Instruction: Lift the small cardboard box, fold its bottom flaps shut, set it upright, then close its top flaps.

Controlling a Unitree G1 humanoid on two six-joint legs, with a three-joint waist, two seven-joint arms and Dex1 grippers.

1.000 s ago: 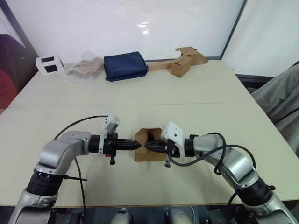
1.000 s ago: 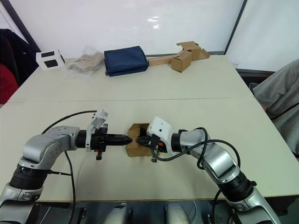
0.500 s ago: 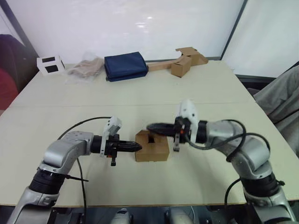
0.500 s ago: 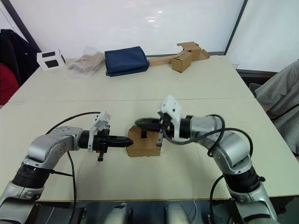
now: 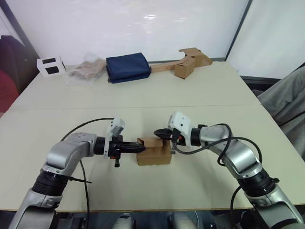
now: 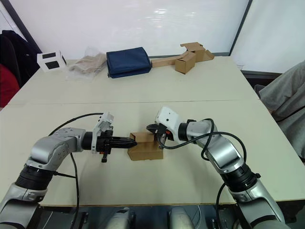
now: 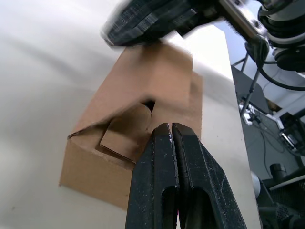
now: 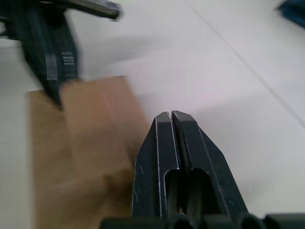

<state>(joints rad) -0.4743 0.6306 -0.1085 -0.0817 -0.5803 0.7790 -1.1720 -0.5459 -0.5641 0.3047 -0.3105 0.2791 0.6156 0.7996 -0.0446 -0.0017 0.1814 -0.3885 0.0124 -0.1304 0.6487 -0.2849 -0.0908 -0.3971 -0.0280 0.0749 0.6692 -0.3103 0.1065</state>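
Observation:
The small cardboard box (image 5: 155, 151) lies on the table between my two grippers, opening side up, its flaps only partly folded. My left gripper (image 5: 142, 147) is shut and empty, and its tips press against the box's left end. In the left wrist view that end shows a flap (image 7: 125, 137) folded inward beside a small dark gap, just ahead of my shut fingers (image 7: 183, 152). My right gripper (image 5: 159, 133) is shut with nothing in it. It rests over the box's top far edge, seen as the box (image 8: 81, 143) beside the fingers (image 8: 190, 143) in the right wrist view.
At the table's far side lie a navy bag (image 5: 127, 67), a clear plastic bag (image 5: 86, 70), a white cube with black squares (image 5: 51, 66) and joined cardboard pieces (image 5: 186, 62). A person's grey sleeve (image 5: 286, 98) shows at the right edge.
My right gripper left the box's opening, rose above it, then came down onto its top far edge. The box now shows a partly folded top flap, not yet closed. My left gripper stayed at the left end.

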